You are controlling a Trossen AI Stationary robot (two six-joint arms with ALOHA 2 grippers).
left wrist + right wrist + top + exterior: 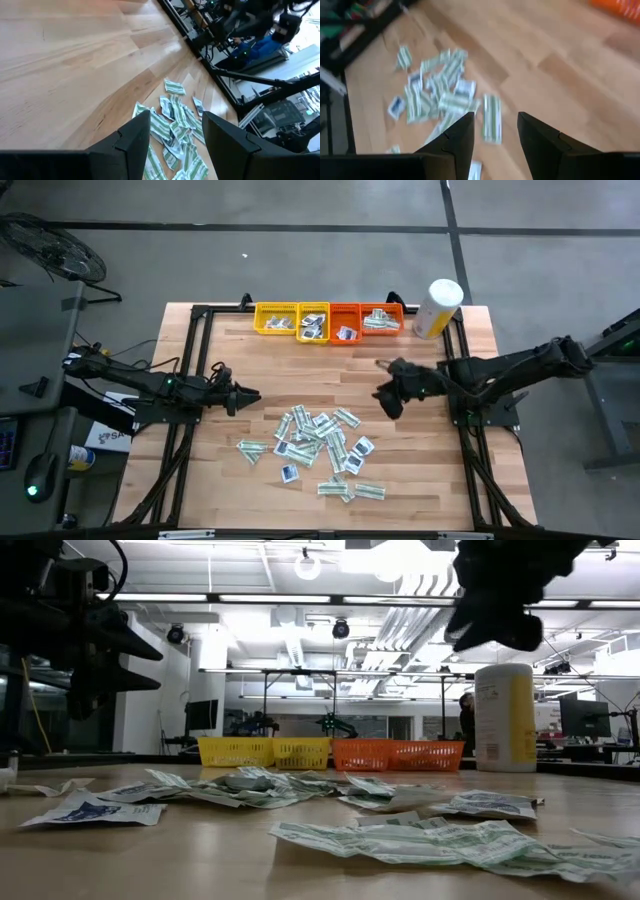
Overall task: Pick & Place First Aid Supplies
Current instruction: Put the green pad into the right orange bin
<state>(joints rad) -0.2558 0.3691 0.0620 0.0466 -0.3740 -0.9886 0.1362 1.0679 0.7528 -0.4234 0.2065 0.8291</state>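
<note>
Bare wood lies open between the scattered packets [318, 445] and the row of trays [330, 320] along the table's [210, 480] far edge. A tall canister [437, 307] blocks the far right corner. Black frame rails [188, 370] hem in both sides; the near left is clear.

The first aid packets [318, 442] lie flat in a loose, overlapping heap on the wooden table, toward its near half. Narrow white-and-green strips mix with small white squares with dark blue centres, and a few strays sit just apart from the heap.
</note>
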